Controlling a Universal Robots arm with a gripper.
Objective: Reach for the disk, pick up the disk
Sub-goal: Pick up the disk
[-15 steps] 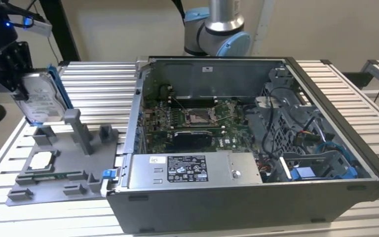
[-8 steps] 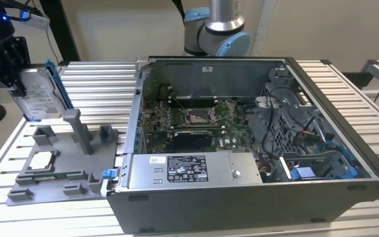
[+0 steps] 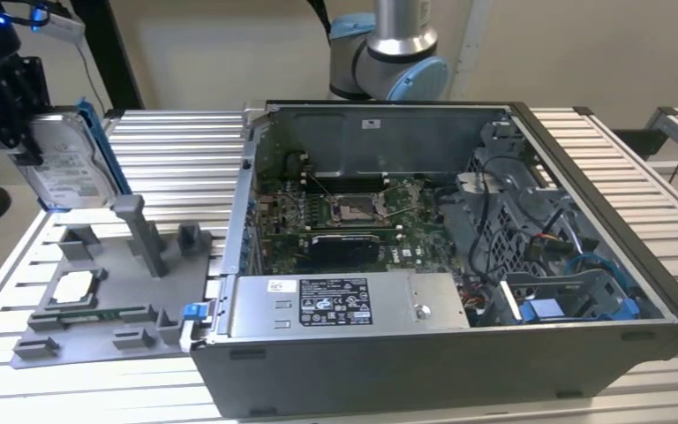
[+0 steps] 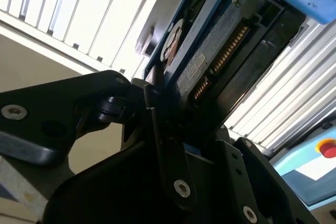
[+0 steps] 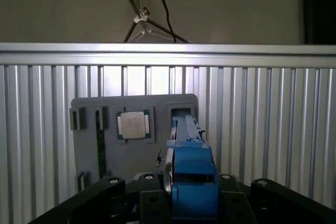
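Ribbed aluminium slats form the table (image 3: 174,141), which runs to open edges at the exterior view's left and right. Near its left edge lies a flat grey plastic fixture tray (image 3: 92,300) with upright posts and shallow pockets. To the exterior view's right of the tray stands a large dark grey open computer case (image 3: 433,371), its side wall just beside the tray's edge.

The black pincer (image 3: 24,132) hangs over the tray's far left corner, pressed onto the disk (image 3: 66,172), a flat rectangular silver-grey metal hard drive with a white label and a blue plastic bracket round its edges. The disk is held on edge in the air, tilted a little, its lower edge apart from the tray and its tallest post. Free space lies all round it, and the case is well apart.

In the second wrist view the black fingers (image 4: 163,145) clamp the disk (image 4: 210,61) from both faces. In the first wrist view the disk's blue-bracketed edge (image 5: 191,171) sits over the tray (image 5: 89,156), with bare slats (image 5: 262,129) beside it.
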